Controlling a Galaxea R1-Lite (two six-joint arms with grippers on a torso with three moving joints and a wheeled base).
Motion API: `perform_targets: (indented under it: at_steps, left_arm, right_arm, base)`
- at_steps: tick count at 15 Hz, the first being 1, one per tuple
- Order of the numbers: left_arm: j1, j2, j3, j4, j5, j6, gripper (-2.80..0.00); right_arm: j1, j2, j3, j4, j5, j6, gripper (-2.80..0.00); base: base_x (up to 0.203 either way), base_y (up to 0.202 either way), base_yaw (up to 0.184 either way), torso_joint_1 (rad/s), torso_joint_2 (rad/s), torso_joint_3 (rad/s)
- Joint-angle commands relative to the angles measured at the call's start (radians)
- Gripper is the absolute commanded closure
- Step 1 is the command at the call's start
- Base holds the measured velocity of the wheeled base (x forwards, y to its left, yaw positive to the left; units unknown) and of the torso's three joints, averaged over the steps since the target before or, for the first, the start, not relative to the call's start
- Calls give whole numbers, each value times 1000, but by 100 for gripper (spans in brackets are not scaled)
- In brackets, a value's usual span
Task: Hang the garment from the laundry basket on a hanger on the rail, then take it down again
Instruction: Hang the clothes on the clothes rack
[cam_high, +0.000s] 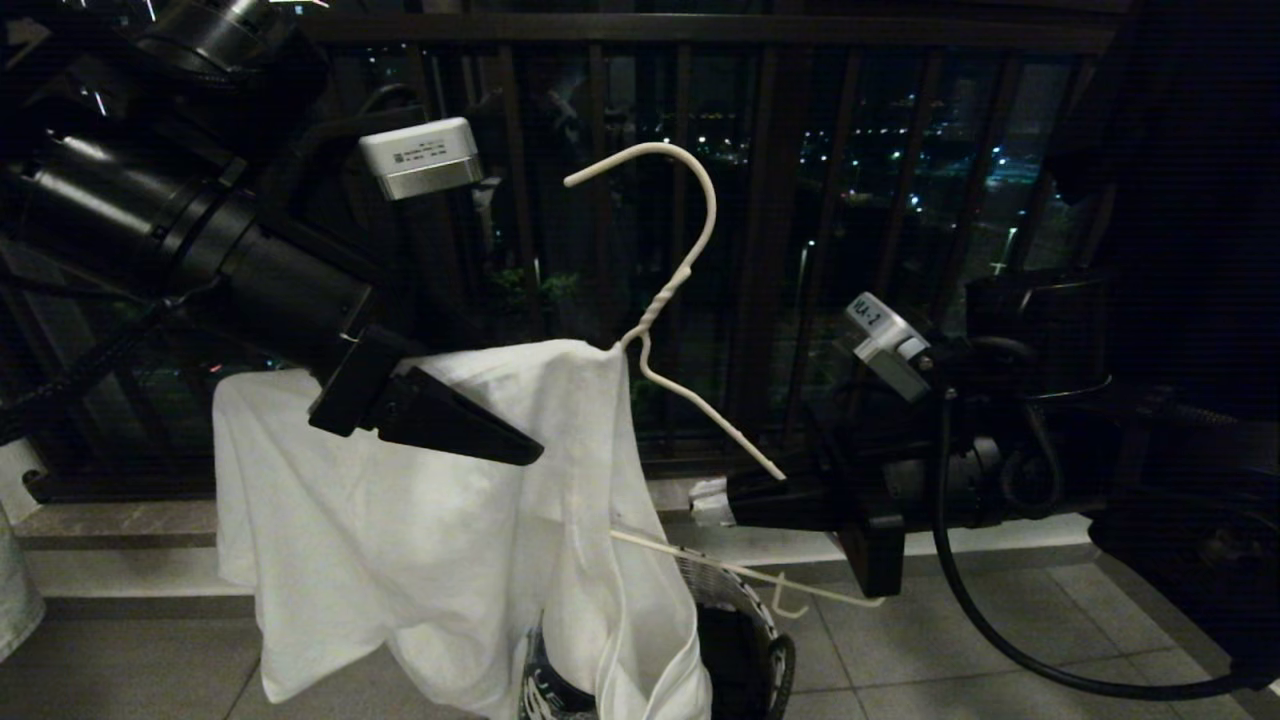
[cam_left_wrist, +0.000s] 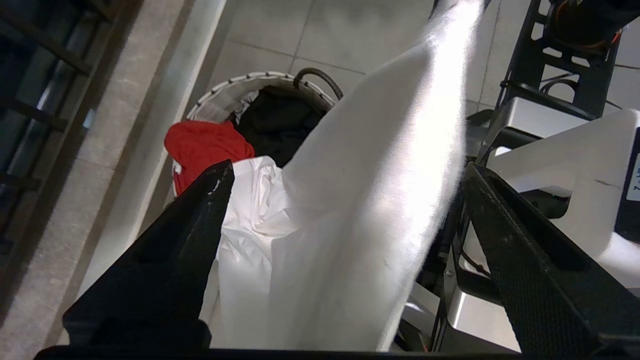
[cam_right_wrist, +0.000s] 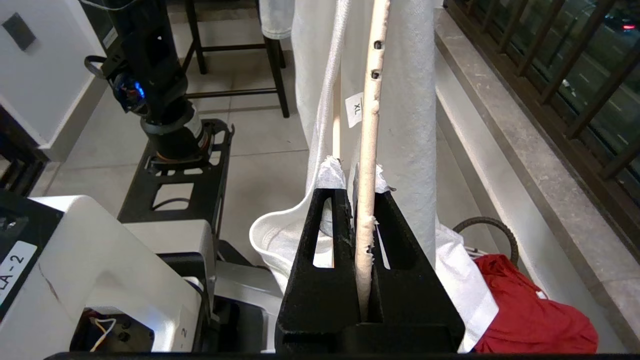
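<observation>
The scene was a balcony at night: pale floor tiles (cam_high: 1000, 620), a stone kerb, and dark railing bars (cam_high: 770, 200) with city lights beyond.

The basket (cam_high: 770, 650) stood on the tiles at 6 o'clock in the head view, its lower part cut off by the frame edge and much of its mouth hidden behind cloth. The left wrist view showed a red garment (cam_left_wrist: 205, 145) and something black inside it.

The T-shirt (cam_high: 420, 540) hung down over the basket, draped on the left half of the hanger (cam_high: 690, 260) and hiding that whole shoulder. Its printed logo was only partly visible at the bottom edge, too dark to read. An "XL" tag (cam_right_wrist: 356, 109) showed in the right wrist view.

The hanger's hook pointed up toward 12 o'clock, its open end turned to 9 o'clock. Its bare shoulder sloped down toward 4 o'clock into the right hand (cam_right_wrist: 364, 200), which was pressed together, pinching that wire. The long axis ran roughly 10 to 4 o'clock.

The left hand (cam_left_wrist: 345, 190) was spread wide with the T-shirt between its fingers (cam_left_wrist: 200, 215); it seemed not to grip the cloth.
</observation>
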Motion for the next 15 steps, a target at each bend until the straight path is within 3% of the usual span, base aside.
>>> perform_targets:
  at_steps: [1, 9, 10, 15]
  left_arm:
    - [0, 10, 13, 5, -3, 5, -280]
    - [-3, 15, 27, 0, -1, 7, -280]
    - [-3, 15, 27, 0, -1, 14, 0]
    - [-3, 6, 47, 4, -1, 60, 0]
  right_arm:
    - [0, 0, -1, -3, 4, -2, 0]
    - [0, 4, -4, -4, 1, -2, 0]
    - [-1, 6, -6, -3, 1, -2, 0]
    - [0, 6, -6, -4, 1, -3, 0]
  base:
    - [0, 0, 0, 0, 0, 0]
    - [0, 0, 0, 0, 0, 0]
    - [0, 0, 0, 0, 0, 0]
    - [0, 0, 0, 0, 0, 0]
